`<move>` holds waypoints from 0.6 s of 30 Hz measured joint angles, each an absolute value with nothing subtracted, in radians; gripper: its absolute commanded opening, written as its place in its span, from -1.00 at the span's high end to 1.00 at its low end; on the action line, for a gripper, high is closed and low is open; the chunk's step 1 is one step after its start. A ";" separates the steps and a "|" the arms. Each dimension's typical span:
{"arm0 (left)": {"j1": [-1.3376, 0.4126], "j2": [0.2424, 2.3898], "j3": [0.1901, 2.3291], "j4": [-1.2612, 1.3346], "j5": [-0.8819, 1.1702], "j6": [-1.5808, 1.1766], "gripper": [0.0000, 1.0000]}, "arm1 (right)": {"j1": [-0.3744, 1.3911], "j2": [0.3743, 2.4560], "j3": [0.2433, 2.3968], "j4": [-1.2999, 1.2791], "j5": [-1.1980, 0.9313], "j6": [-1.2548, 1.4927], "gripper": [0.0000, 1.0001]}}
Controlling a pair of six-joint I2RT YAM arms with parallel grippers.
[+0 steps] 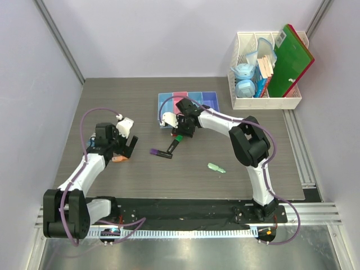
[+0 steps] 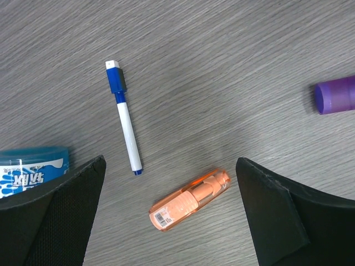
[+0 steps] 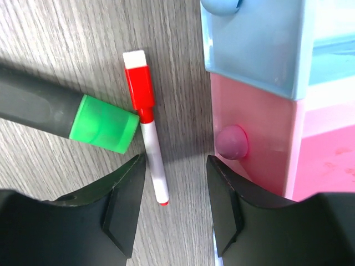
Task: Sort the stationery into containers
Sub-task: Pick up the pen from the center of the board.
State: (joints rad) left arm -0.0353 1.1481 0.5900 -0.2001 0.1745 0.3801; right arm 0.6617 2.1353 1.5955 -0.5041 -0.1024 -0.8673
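Observation:
My left gripper is open, low over the table, with a short orange piece lying between its fingers and touching neither. A white pen with a blue cap, a blue tape roll and a marker's purple end lie around it. My right gripper is open just in front of the pink bin. A thin white pen with a red cap lies between its fingers, close to the left one. A black marker's green end lies beside the pen. The row of bins stands mid-table.
A mint-green piece lies alone right of centre. The purple-ended marker and the green-ended marker lie between the arms. A white slotted rack with a green folder stands at the back right.

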 measured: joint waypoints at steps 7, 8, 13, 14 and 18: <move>-0.035 1.148 0.590 -0.214 0.145 0.392 -1.00 | 0.632 2.174 1.659 -0.583 -0.193 -0.890 0.16; -0.035 1.148 0.590 -0.219 0.139 0.393 -0.99 | 0.631 2.179 1.666 -0.595 -0.206 -0.892 0.17; -0.035 1.149 0.590 -0.233 0.112 0.393 -0.99 | 0.626 2.189 1.681 -0.619 -0.243 -0.896 0.24; -0.035 1.150 0.591 -0.233 0.108 0.393 -0.99 | 0.625 2.189 1.680 -0.619 -0.247 -0.896 0.27; -0.034 1.173 0.599 -0.240 0.086 0.393 -1.00 | 0.625 2.186 1.671 -0.623 -0.264 -0.899 0.61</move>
